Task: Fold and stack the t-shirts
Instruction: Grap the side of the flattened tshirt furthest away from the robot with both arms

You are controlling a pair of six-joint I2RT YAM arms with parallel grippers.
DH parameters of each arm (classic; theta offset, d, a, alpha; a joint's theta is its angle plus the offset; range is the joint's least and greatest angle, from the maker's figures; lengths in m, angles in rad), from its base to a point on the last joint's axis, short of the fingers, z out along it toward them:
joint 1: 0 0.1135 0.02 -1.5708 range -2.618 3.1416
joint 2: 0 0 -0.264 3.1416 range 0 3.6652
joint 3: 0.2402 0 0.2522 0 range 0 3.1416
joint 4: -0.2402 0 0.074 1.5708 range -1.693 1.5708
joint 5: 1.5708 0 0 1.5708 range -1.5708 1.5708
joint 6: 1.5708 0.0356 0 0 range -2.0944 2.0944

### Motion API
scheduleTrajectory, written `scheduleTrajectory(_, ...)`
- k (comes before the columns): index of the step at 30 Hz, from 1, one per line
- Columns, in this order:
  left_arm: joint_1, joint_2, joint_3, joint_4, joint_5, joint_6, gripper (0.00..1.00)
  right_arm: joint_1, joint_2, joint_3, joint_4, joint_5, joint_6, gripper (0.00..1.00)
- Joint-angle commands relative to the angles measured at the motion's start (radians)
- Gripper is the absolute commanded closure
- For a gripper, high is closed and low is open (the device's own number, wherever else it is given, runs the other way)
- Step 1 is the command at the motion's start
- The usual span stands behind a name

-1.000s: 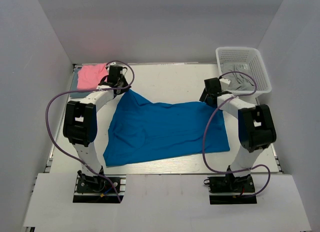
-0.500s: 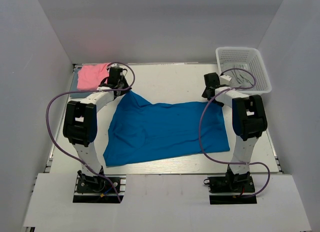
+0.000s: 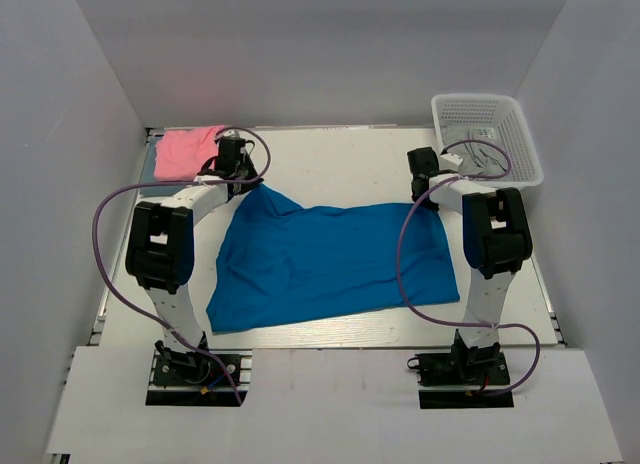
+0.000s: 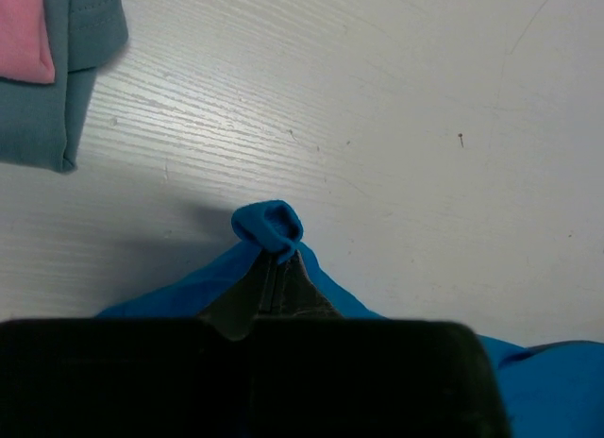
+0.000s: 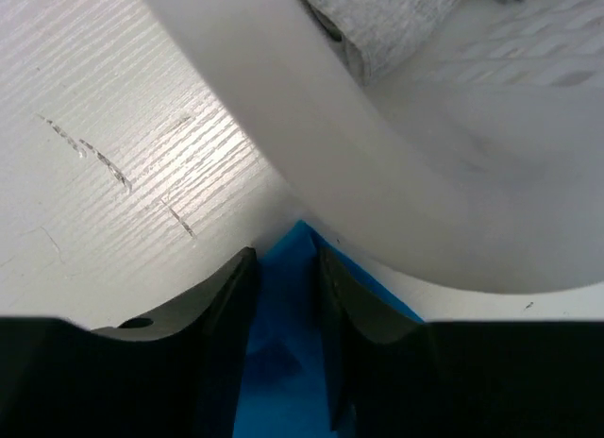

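The bright blue t-shirt (image 3: 330,259) lies spread on the table between the arms. My left gripper (image 3: 245,181) is shut on its far left corner, and a knob of blue cloth (image 4: 267,226) pokes out past the closed fingertips (image 4: 280,268). My right gripper (image 3: 427,191) sits low over the far right corner (image 5: 283,362). Its jaws are narrow but still apart, with the blue cloth lying between them. The pink t-shirt (image 3: 185,151) rests at the far left on top of the dull grey-blue t-shirt (image 4: 38,89).
A white mesh basket (image 3: 490,109) stands at the far right with grey cloth (image 3: 480,162) inside. Its curved white wall (image 5: 396,174) is right beside my right gripper. White walls enclose the table on three sides.
My right gripper has moved down to the shirt's far right corner, and its jaws have narrowed around it. The left arm has not moved.
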Motion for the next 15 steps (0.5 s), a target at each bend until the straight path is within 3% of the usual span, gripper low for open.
scheduleTrajectory(1, -0.002, -0.084, -0.017, 0.012, 0.010, 0.012, 1.00, -0.009, 0.016, 0.004, -0.014, 0.012, 0.023, 0.70)
scheduleTrajectory(3, -0.002, -0.093, -0.028, 0.012, 0.010, 0.012, 1.00, -0.006, 0.016, 0.001, -0.016, 0.018, 0.026, 0.93)
scheduleTrajectory(4, -0.002, -0.104, -0.028, 0.012, 0.010, 0.012, 1.00, -0.007, 0.008, -0.002, -0.016, 0.024, 0.029, 1.00)
scheduleTrajectory(9, -0.013, -0.176, -0.072, -0.014, -0.024, 0.001, 1.00, 0.001, -0.068, -0.053, 0.015, 0.039, 0.013, 1.00)
scheduleTrajectory(15, -0.022, -0.373, -0.227, -0.014, -0.023, -0.033, 1.00, 0.005, -0.176, -0.114, 0.055, 0.010, -0.015, 1.00)
